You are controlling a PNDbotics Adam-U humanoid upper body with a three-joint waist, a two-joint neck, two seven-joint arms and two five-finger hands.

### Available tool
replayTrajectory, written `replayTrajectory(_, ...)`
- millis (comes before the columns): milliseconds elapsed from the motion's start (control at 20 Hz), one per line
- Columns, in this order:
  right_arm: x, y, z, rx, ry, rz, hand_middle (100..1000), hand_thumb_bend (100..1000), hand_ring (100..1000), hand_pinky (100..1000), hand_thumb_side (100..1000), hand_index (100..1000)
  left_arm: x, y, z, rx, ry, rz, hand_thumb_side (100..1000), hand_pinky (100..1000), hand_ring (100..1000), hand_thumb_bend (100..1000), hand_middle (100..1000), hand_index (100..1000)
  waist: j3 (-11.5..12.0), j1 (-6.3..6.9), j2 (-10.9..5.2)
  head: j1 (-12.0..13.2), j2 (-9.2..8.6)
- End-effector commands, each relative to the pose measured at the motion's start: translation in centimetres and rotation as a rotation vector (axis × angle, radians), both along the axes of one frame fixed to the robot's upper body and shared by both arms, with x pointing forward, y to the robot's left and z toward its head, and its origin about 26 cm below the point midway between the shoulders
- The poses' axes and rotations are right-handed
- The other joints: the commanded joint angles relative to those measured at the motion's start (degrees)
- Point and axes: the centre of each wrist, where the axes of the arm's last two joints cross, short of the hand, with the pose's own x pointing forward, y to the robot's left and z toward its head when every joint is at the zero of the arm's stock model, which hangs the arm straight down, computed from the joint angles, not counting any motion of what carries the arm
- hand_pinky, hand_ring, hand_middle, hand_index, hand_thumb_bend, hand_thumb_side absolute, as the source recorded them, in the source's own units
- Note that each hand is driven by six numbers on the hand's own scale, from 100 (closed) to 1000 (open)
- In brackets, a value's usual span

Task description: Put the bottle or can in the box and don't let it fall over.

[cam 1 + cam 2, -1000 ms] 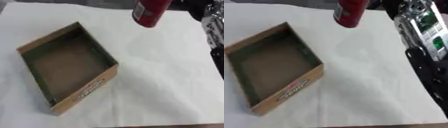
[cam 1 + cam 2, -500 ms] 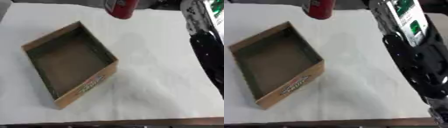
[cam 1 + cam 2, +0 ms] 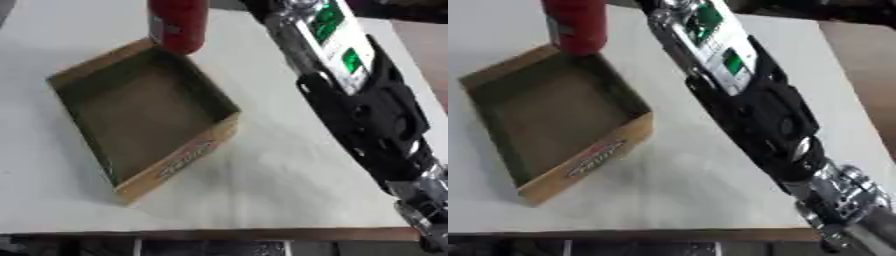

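Robot hand is out of frame at the top, so grip can't be told; only the right arm shows, reaching in from near right to far. Red can upright over the far corner of the open cardboard box on the white bench.

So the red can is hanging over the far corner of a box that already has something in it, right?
Not quite. The red can does hang over the far corner of the cardboard box, but the box is empty: the left eye view shows only its bare floor.
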Motion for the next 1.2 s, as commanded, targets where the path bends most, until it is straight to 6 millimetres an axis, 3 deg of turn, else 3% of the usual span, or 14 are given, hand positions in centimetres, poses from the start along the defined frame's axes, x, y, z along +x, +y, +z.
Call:
replayTrajectory(50, -0.3, 0.9, 0.7, -0.004, -0.036, 0.021, 820, 100, 1000, 989, 399, 630, -0.4, 0.3, 0.8, -0.047, -0.033, 0.085, 594, 707, 640, 298, 653, 727, 0.5, 0.24, -0.66, -0.8, -1.04)
replayTrajectory(500, -0.2, 3.2, -0.9, -0.006, 0.007, 0.066, 813, 100, 1000, 987, 418, 631, -0.7, 1.6, 1.5, -0.095, -0.07, 0.121, 588, 706, 639, 297, 653, 727, 3.6, -0.34, 0.2, -4.0, -2.84)
replayTrajectory(750, 0.3, 4.1, -2.9, -0.028, 0.052, 0.071, 812, 100, 1000, 987, 435, 634, -0.9, 2.1, 1.2, -0.103, -0.064, 0.137, 593, 705, 639, 293, 653, 727, 4.1, -0.14, 0.41, -3.7, -4.35)
replayTrajectory(900, 0.6, 4.4, -4.0, -0.038, 0.074, 0.074, 814, 100, 1000, 988, 434, 644, -0.9, 2.1, 1.1, -0.105, -0.059, 0.14, 597, 705, 639, 290, 652, 726, 4.0, -0.1, 0.46, -5.3, -4.59)
replayTrajectory(1050, 0.7, 4.7, -5.0, -0.047, 0.089, 0.083, 826, 100, 1000, 991, 412, 697, -1.0, 2.1, 0.9, -0.107, -0.053, 0.141, 598, 705, 640, 288, 653, 726, 3.9, -0.05, 0.53, -6.3, -4.54)
replayTrajectory(1200, 0.9, 4.8, -5.7, -0.053, 0.097, 0.09, 857, 100, 1000, 996, 339, 821, -1.0, 2.1, 0.9, -0.105, -0.052, 0.143, 599, 705, 640, 287, 652, 726, 3.8, 0.11, 0.6, -6.1, -4.72)
